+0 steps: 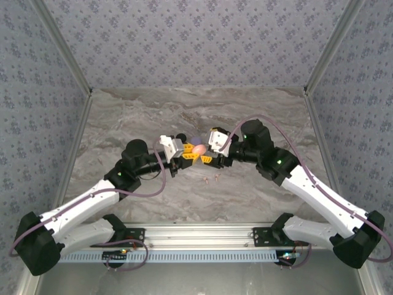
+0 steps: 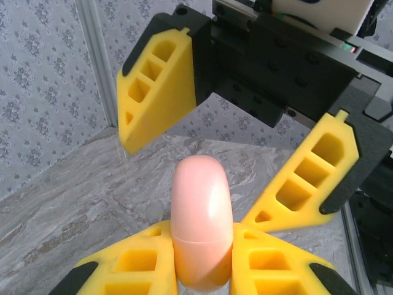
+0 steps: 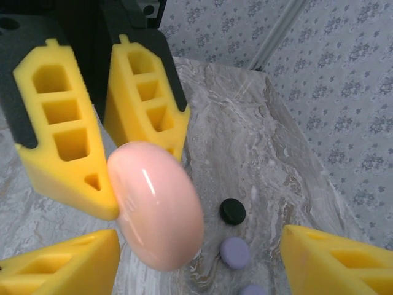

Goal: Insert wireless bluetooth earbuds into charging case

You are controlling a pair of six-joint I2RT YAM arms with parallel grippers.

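Note:
A pale pink oval charging case [image 2: 201,221] stands upright between my left gripper's [image 2: 202,236] yellow fingers, which are shut on its lower half. Its lid seam looks closed. In the top view the case [image 1: 198,149] hangs at the table's middle, where both grippers meet. My right gripper [image 3: 201,236] is open, its fingers [image 3: 334,258] spread wide on either side of the case [image 3: 156,212] without touching it. From the left wrist view, the right gripper's fingers [image 2: 156,86] stand apart beyond the case. Two tiny pale specks [image 1: 206,180], possibly earbuds, lie on the table just in front of the grippers.
A black round disc [image 3: 233,211] and two lilac discs [image 3: 235,252] lie on the marble table [image 3: 258,135] beyond the case. Patterned walls enclose the table [image 1: 258,110] on three sides. The arms' bases sit on the rail [image 1: 196,236] at the near edge.

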